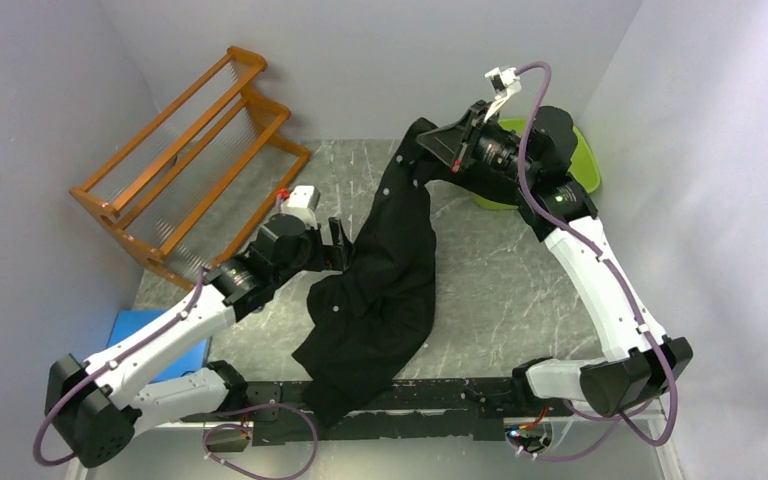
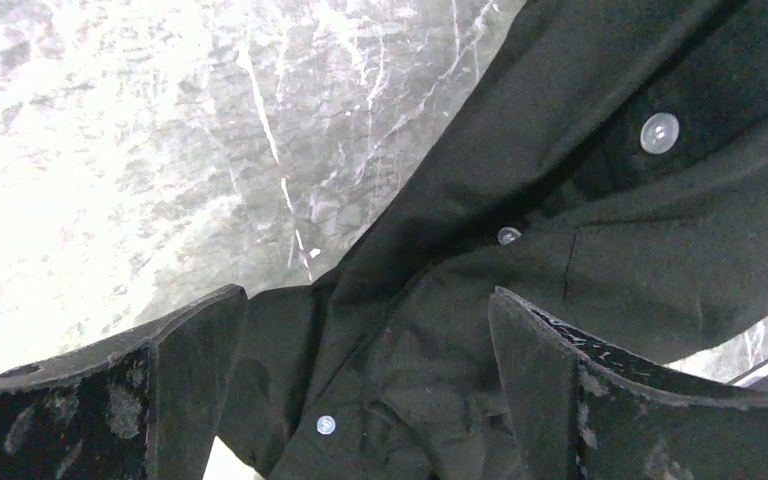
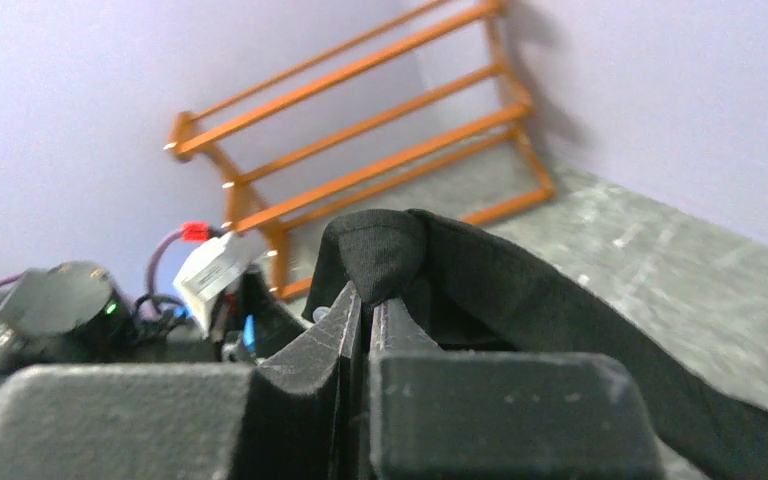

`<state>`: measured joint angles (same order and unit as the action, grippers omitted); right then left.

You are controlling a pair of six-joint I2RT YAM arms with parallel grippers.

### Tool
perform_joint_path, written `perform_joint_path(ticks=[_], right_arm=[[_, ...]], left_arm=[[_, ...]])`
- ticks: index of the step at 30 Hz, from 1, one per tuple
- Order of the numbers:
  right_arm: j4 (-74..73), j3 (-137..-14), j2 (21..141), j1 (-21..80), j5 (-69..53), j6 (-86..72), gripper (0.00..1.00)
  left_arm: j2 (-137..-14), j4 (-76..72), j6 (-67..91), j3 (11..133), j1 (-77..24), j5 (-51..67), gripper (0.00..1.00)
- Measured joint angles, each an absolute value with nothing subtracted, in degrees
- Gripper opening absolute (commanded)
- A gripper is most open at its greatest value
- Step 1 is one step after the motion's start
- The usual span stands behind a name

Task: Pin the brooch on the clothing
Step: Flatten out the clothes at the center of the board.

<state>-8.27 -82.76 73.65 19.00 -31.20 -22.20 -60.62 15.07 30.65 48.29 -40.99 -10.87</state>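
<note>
You look to be at the spreading-out step: your right pincer point(image 3: 368, 300) is clamped tight on a fold of the shirt point(image 1: 385, 270), holding its far end above the tabletop point(image 1: 505, 270) while the rest trails to the near edge. Your left pincer point(image 2: 365, 320) hangs wide open and empty over the buttons point(image 2: 659, 132). The next move probably calls for laying it flat, and no brooch shows yet.

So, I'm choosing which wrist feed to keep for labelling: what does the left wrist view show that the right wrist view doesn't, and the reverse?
Left wrist only: the shirt's pale buttons, and the left gripper open with fabric showing between its fingers. Right wrist only: the right gripper shut on a fold of shirt, the orange rack and the left arm. Both: the black shirt and the grey marbled table.
</note>
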Motion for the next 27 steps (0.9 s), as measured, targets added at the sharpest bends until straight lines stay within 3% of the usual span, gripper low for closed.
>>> perform_joint_path(ticks=[8,9,10,14,17,21,27], right_arm=[[-3.8,-83.8,76.2,23.4,-42.8,-25.3,0.01],[-5.7,-85.3,78.2,24.6,-42.8,-24.8,0.05],[-8.5,-87.7,80.9,25.8,-42.3,-24.0,0.18],[-21.2,-101.8,96.8,29.7,-37.1,-20.0,0.57],[-26.1,-101.6,103.3,31.0,-32.7,-17.7,0.81],[-27.3,-86.4,99.1,30.7,-27.1,-17.0,0.85],[-21.1,-64.4,84.4,26.5,-24.4,-18.5,0.82]], left_arm=[[-48.8,15.6,27.7,46.4,-40.5,-11.4,0.96],[-46.8,15.1,27.6,45.3,-40.5,-11.3,0.96],[-45.1,14.7,27.6,44.2,-40.5,-11.3,0.96],[-40.4,12.6,28.6,39.0,-40.5,-11.3,0.96],[-40.0,12.9,30.9,36.9,-40.4,-11.8,0.96],[-41.9,15.5,33.9,36.6,-40.4,-13.0,0.96],[-46.1,17.6,38.6,35.7,-40.4,-14.2,0.96]])
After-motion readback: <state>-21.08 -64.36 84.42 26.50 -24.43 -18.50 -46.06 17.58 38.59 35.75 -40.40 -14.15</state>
